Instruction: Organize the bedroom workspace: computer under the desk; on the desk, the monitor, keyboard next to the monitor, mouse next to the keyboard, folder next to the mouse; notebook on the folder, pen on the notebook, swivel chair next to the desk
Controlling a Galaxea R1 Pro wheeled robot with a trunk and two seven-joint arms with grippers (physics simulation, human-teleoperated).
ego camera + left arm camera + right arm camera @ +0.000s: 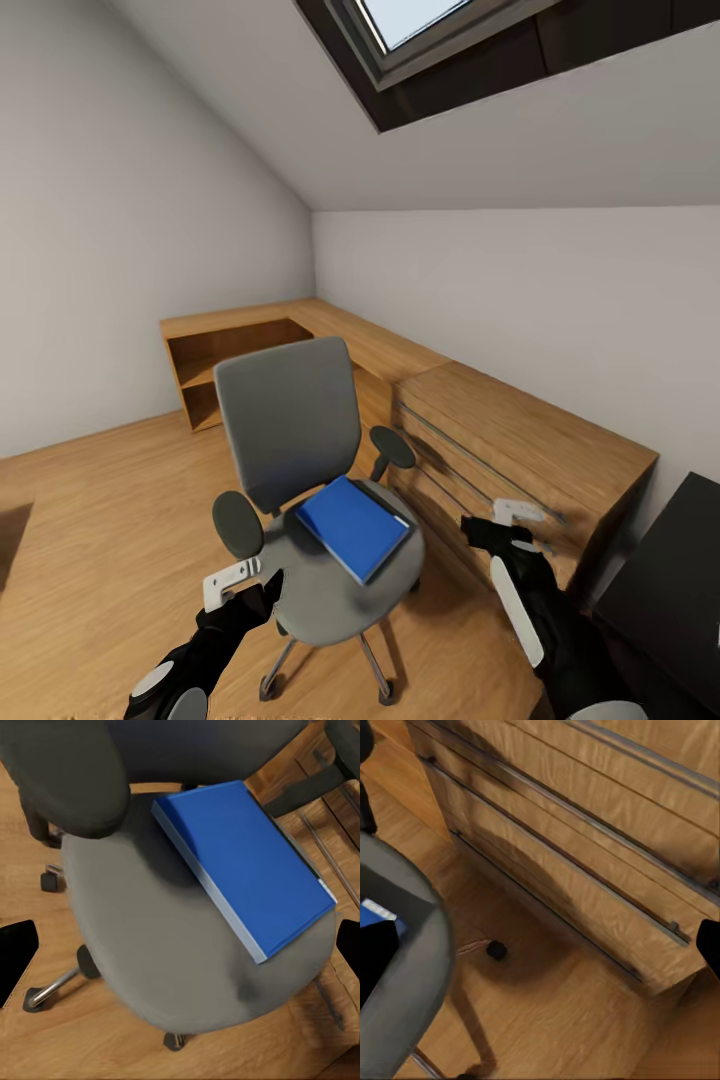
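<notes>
lying flat on the swivel chair seat is the blue folder, left tool and right tool either side of the chair, both spread.

Legible text: none. Blue folder cover — plain, no title/label. Swivel chair — no brand mark or tag. Wooden drawer chest fronts — no nos. or stickers. Desk top — blank. Grippers — no markings readable.
</notes>
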